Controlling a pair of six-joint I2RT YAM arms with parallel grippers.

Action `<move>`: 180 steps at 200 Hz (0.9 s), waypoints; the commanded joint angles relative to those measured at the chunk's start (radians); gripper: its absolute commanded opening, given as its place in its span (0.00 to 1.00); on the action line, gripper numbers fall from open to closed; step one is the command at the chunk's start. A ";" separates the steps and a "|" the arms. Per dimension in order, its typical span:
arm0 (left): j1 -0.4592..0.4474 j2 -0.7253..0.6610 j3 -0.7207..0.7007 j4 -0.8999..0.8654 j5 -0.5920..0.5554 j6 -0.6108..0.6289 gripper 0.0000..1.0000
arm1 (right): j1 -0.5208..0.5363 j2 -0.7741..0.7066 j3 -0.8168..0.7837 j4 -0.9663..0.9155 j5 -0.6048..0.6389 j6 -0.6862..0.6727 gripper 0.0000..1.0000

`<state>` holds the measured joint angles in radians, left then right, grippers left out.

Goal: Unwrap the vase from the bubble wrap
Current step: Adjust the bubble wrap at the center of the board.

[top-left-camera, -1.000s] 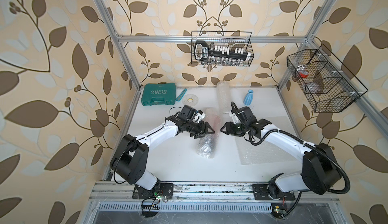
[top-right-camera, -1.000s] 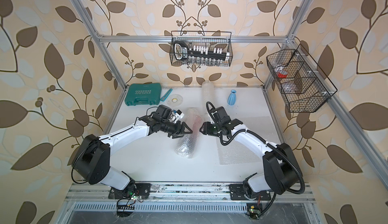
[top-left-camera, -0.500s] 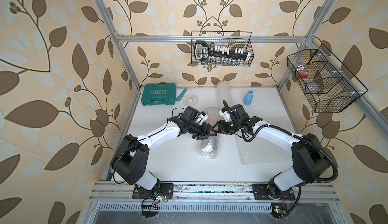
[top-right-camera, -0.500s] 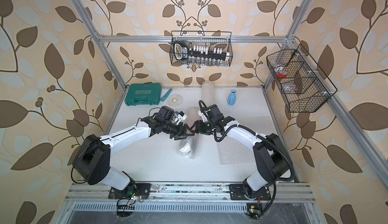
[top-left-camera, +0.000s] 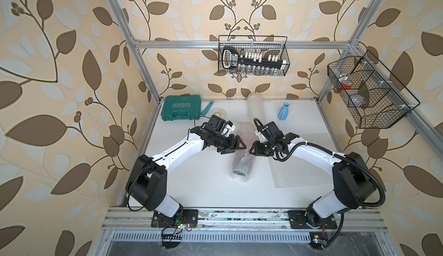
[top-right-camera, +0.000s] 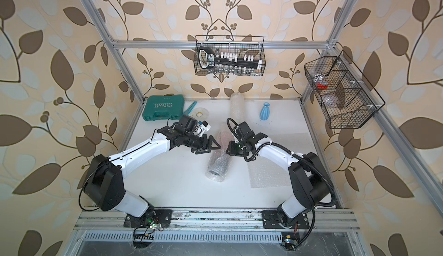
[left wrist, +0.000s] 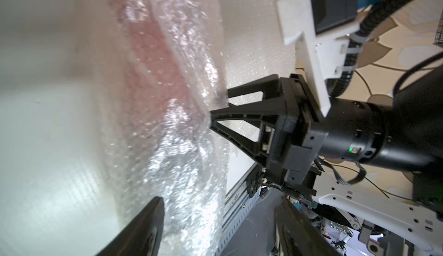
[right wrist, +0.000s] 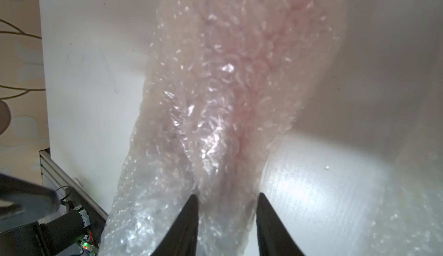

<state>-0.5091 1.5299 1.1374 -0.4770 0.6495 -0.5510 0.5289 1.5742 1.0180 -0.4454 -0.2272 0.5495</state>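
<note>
The clear bubble wrap roll (top-left-camera: 241, 163) lies in the middle of the white table (top-left-camera: 191, 190), wound fully around a pinkish vase (right wrist: 239, 87); no unwrapping is done yet. Our left gripper (top-left-camera: 235, 146) stands open beside it. Our right gripper (top-left-camera: 251, 149) has its jaws half-closed around a fold; whether it grips, we cannot tell.

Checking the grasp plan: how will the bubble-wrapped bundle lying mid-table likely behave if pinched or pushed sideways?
The bubble wrap bundle lies as a rounded tube on the smooth white table, so a sideways push would probably roll it. Its crinkled outer layer looks loose in the right wrist view, so a pinch likely lifts film rather than the whole bundle.
</note>
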 commanded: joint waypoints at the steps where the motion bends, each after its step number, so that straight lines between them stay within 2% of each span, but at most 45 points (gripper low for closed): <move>1: 0.018 0.024 0.041 -0.064 -0.064 0.044 0.76 | -0.003 -0.006 -0.004 -0.069 0.110 -0.016 0.39; 29: 0.020 0.080 0.056 -0.067 -0.095 0.047 0.80 | -0.003 -0.011 0.000 -0.094 0.154 -0.022 0.39; 59: 0.020 0.149 0.078 -0.005 0.017 0.041 0.84 | -0.004 -0.030 -0.001 -0.095 0.139 -0.033 0.39; 117: 0.012 0.245 0.114 0.039 0.106 0.035 0.90 | -0.003 -0.076 -0.022 -0.077 0.089 -0.028 0.39; 152: 0.011 0.280 0.110 0.047 0.109 0.019 0.89 | -0.004 -0.083 -0.029 -0.073 0.083 -0.025 0.40; 180: 0.002 0.289 0.098 0.059 0.122 0.008 0.84 | -0.004 -0.084 -0.027 -0.066 0.067 -0.022 0.40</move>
<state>-0.4923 1.8164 1.2221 -0.4393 0.7334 -0.5392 0.5278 1.5055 1.0058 -0.5117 -0.1390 0.5274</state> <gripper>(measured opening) 0.858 0.395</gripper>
